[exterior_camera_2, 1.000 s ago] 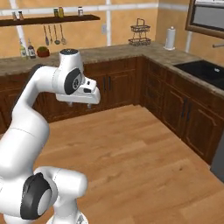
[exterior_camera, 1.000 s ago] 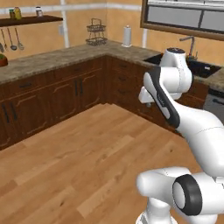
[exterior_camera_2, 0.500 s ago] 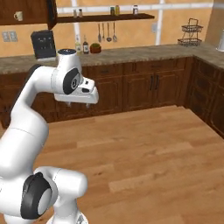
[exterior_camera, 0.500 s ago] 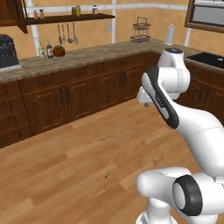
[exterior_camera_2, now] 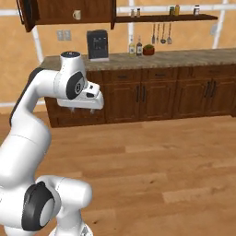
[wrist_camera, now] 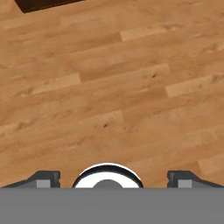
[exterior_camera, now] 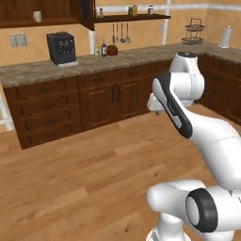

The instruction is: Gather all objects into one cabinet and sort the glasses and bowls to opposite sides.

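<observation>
- Facing down at bare wood floor (wrist_camera: 113, 78), the end effector (wrist_camera: 113, 178) has its tips spread wide — nothing between them.
- A cream mug (exterior_camera_2: 77, 14) sits in the wall cabinet (exterior_camera_2: 69, 11), top left of the right base view — well above the end effector.

The dark wooden wall cabinet (exterior_camera_2: 69, 11) is cut off by the top edge, so its upper part and most of its inside stay hidden. One cream mug (exterior_camera_2: 77, 15) on its shelf is too small for detail. Bottles (exterior_camera_2: 135, 47) on the far counter are blurred.
</observation>
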